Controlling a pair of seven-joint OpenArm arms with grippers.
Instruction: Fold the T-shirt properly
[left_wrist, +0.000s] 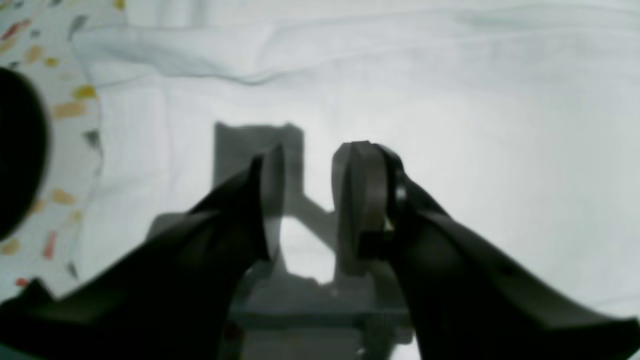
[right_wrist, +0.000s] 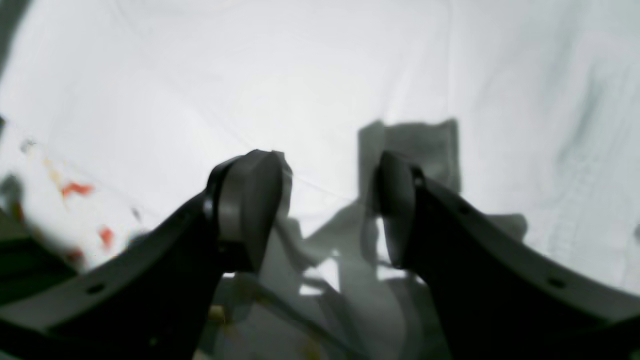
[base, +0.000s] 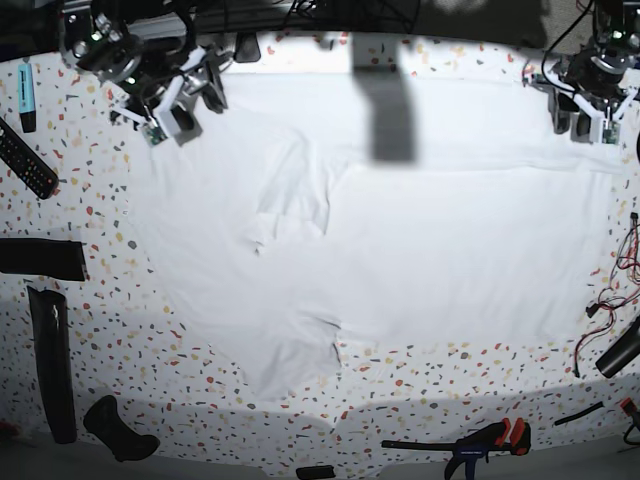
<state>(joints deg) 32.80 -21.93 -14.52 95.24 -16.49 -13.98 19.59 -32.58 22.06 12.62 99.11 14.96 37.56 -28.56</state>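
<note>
Spread and empty, both the left end effector (base: 585, 118) at upper right and the right end effector (base: 178, 108) at upper left are held over the far corners of the T-shirt (base: 400, 250), spread lengthwise across the bench (base: 100, 300).

The speckled tabletop (base: 110, 300) is white with red, yellow and grey flecks, and the T-shirt (base: 400, 240) lies spread over most of it (rumpled near its middle, one sleeve reaching toward the near edge). On the bare strip at the base view's left lie a remote control (base: 25, 158), a light blue marker (base: 26, 95) and a long black strip (base: 52, 360). A clamp with red handles (base: 480, 440) rests on the near edge
</note>
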